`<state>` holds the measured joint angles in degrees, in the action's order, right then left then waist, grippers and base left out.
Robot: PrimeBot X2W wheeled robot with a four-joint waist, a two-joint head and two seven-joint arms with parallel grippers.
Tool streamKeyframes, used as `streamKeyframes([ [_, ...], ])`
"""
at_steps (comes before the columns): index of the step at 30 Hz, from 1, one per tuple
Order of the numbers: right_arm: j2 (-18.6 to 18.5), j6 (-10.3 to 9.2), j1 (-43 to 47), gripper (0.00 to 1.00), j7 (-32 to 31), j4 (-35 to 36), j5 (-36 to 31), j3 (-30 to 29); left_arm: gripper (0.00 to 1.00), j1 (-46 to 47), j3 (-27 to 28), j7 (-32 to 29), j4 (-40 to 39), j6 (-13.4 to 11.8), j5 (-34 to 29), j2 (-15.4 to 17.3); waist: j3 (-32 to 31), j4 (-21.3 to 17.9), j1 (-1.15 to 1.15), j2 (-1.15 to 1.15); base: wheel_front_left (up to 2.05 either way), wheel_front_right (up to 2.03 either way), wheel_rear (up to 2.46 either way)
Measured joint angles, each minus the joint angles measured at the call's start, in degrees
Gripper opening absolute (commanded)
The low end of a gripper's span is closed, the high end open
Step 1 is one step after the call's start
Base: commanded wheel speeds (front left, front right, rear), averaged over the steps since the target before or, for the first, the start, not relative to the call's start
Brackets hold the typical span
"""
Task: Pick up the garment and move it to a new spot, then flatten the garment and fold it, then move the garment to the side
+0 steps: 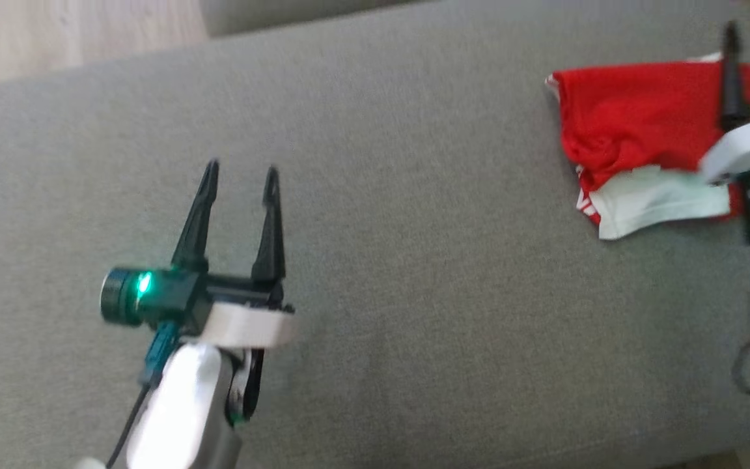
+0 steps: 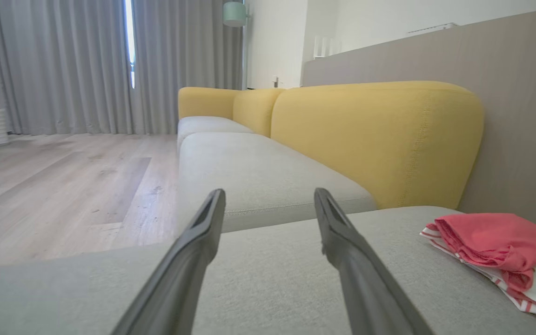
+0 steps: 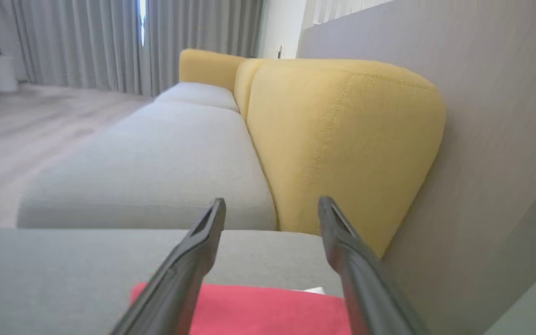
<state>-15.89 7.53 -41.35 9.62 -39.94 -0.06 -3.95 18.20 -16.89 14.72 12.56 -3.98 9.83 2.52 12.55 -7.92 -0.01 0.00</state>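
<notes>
The garment (image 1: 635, 111) is a red piece with white, red-striped parts, lying folded in a small bundle at the far right of the grey sofa seat (image 1: 414, 260). My right gripper (image 3: 271, 204) hovers just over it, open, with nothing between its fingers; the red cloth (image 3: 258, 307) lies below them. One of its dark fingers (image 1: 731, 78) crosses the garment's right side in the head view. My left gripper (image 1: 242, 167) stands open and empty over bare seat, well to the left of the garment (image 2: 496, 237).
A yellow backrest cushion (image 2: 370, 139) and a grey-beige wall panel (image 2: 519, 93) rise behind the seat. A second grey seat cushion (image 2: 258, 172) continues beyond it. Wooden floor (image 2: 63, 186) and grey curtains (image 2: 63, 65) lie off the seat's left edge.
</notes>
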Motion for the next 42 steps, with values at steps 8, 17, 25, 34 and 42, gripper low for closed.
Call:
streamKeyframes([
  [8, 10.5, 0.0, 9.3, 1.0, -0.3, 10.2, 5.5, -0.1, 1.0, -7.2, 2.6, 0.0, -0.2, 2.0, -0.2, 0.3, -7.6, 2.1, -0.01, 0.0, 0.0, 0.0, 0.0],
  [17, 12.4, 0.0, 26.7, 1.0, 1.2, 16.9, 11.1, 1.7, 1.0, -15.3, 6.3, 0.0, -1.3, 2.8, 1.4, 0.3, -13.1, 5.9, 0.0, 0.0, 0.0, 0.0, 0.0],
  [25, 13.3, 0.0, 37.8, 1.0, 4.1, 16.9, 16.9, 7.5, 1.0, -18.8, 8.5, 0.0, -1.6, 6.2, 4.5, 0.3, -14.3, 7.1, 0.01, 0.0, 0.0, 0.0, 0.0],
  [34, 13.3, 0.0, 38.4, 1.0, 4.6, 18.1, 17.1, 7.5, 1.0, -18.8, 9.4, 0.0, -2.7, 7.1, 7.3, 0.3, -14.2, 7.1, 0.01, 0.0, 0.0, 0.0, 0.0],
  [42, 13.3, 0.0, 38.4, 1.0, 4.6, 18.9, 17.1, 7.5, 1.0, -18.8, 9.2, 0.0, -2.8, 7.6, 8.8, 0.3, -14.1, 7.0, 0.01, 0.0, 0.0, 0.0, 0.0],
])
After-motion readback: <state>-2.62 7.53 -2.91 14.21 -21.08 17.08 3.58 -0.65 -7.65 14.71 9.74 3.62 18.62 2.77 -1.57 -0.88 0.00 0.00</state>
